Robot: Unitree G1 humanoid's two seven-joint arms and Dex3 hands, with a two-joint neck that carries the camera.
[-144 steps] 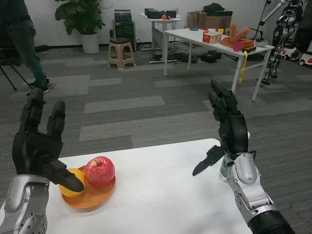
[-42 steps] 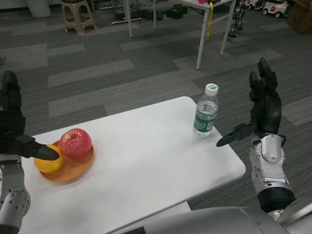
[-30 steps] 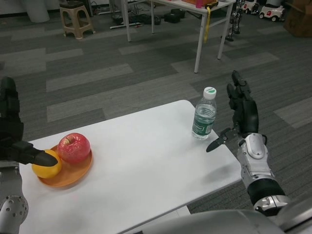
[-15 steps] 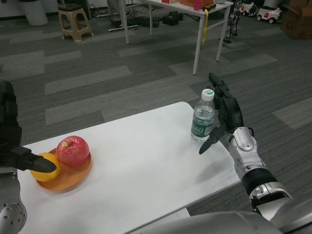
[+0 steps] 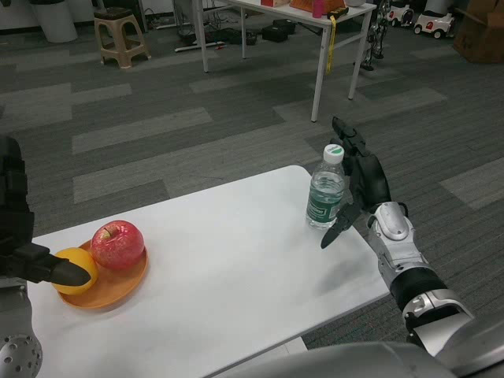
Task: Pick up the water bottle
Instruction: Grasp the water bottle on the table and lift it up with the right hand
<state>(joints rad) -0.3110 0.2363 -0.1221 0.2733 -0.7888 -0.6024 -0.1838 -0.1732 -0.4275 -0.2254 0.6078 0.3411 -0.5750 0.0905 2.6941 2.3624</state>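
My right hand (image 5: 361,183) is spread beside the water bottle (image 5: 326,191), holding nothing. I should wrap its middle squarely and squeeze gently so it doesn't tip.

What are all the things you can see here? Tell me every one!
water bottle: one, clear with a green label and white cap, upright near the white table's far right corner.
apple: one, red, on the orange plate.
orange: one, on the plate left of the apple.
plate: one, orange, table's left side.
white table: one, in front.
stool: one, beige, far left on the floor.
second table: one, white, at the back.
right robot hand: one, black, open beside the bottle.
left robot hand: one, black, by the orange at the left edge.
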